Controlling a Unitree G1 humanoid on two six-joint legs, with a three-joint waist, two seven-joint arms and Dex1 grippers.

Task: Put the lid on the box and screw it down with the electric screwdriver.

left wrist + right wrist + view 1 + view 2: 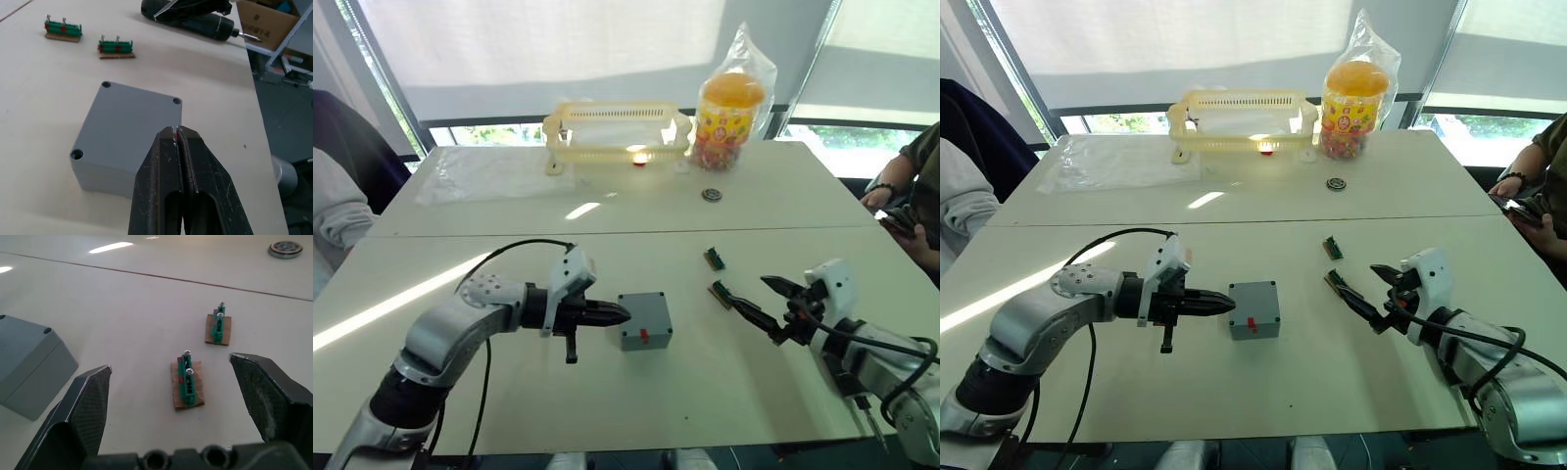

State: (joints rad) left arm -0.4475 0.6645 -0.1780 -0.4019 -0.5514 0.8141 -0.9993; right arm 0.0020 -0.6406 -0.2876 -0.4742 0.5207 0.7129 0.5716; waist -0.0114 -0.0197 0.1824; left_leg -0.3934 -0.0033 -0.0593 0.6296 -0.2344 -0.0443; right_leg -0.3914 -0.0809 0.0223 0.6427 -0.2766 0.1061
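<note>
Left eye view has the pale counter [607,392] under shaded windows, box [644,320] mid-counter with lid [129,129] on. Left tool [619,314], clenched empty, sits just beside it; right tool [171,396] gapes released. Left wrist view catches the electric screwdriver [205,22] lying well apart, beyond two green screw holders [115,47].

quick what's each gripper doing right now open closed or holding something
Left gripper: closed, empty, fingertips at the edge of the small square grey plastic box with its lid on.
Right gripper: open, holding nothing, above a small green screw holder.
</note>
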